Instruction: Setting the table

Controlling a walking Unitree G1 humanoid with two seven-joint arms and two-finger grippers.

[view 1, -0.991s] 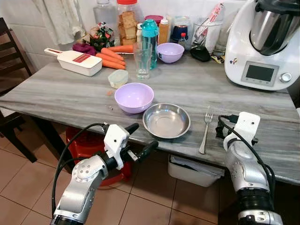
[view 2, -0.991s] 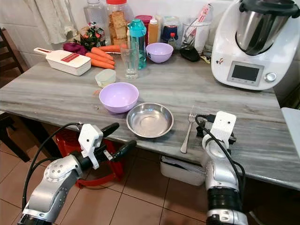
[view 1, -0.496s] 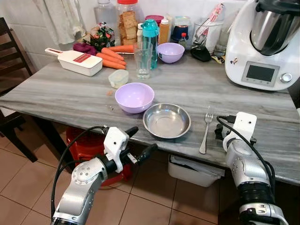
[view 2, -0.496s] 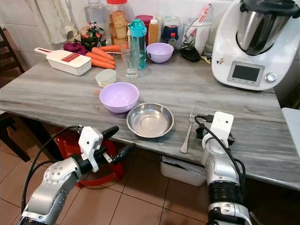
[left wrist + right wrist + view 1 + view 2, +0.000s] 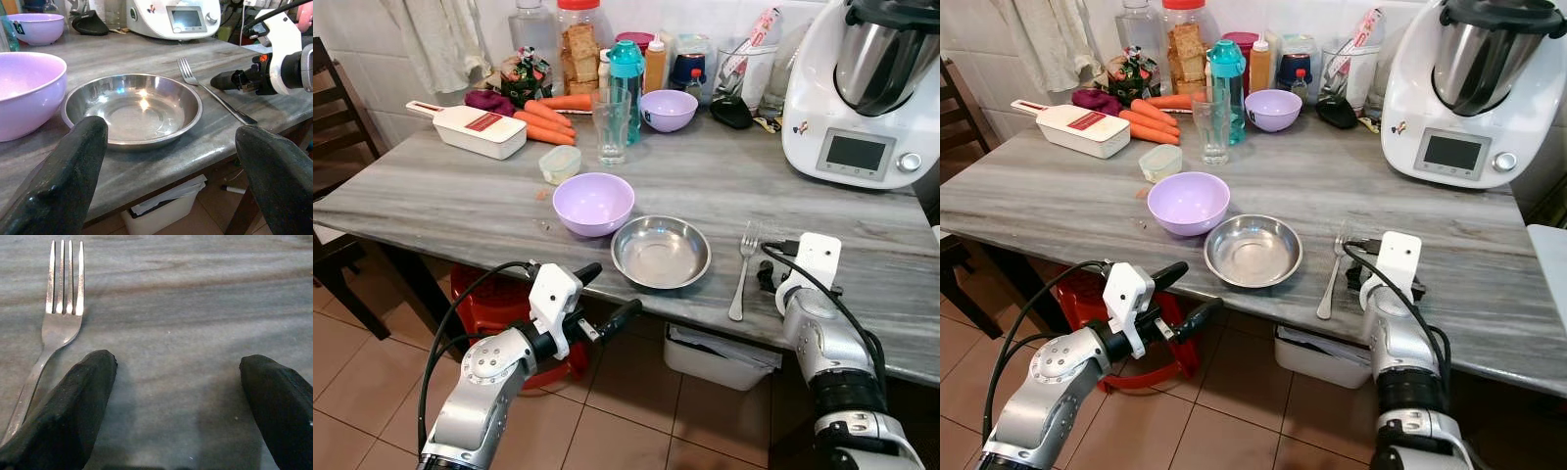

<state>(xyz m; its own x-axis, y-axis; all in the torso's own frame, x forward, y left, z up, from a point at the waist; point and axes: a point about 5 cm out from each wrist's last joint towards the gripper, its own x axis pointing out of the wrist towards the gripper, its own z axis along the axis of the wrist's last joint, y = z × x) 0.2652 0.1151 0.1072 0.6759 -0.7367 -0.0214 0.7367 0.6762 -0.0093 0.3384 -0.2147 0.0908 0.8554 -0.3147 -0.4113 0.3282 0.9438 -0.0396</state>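
Steel fork (image 5: 741, 277) lies flat on your worktop (image 5: 450, 201), just right of the metal dish (image 5: 661, 252) | right hand (image 5: 171, 406) spread, empty, beside the fork handle | left hand (image 5: 597, 294) spread just off the worktop edge, facing the dish.

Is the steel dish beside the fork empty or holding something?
Empty: the steel dish shows only bare, shiny metal inside, with the fork lying apart beside it.

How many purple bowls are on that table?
2. One lilac plastic bowl sits near the front edge beside the round steel dish; a smaller one stands at the back among the bottles. Clutter could hide more.
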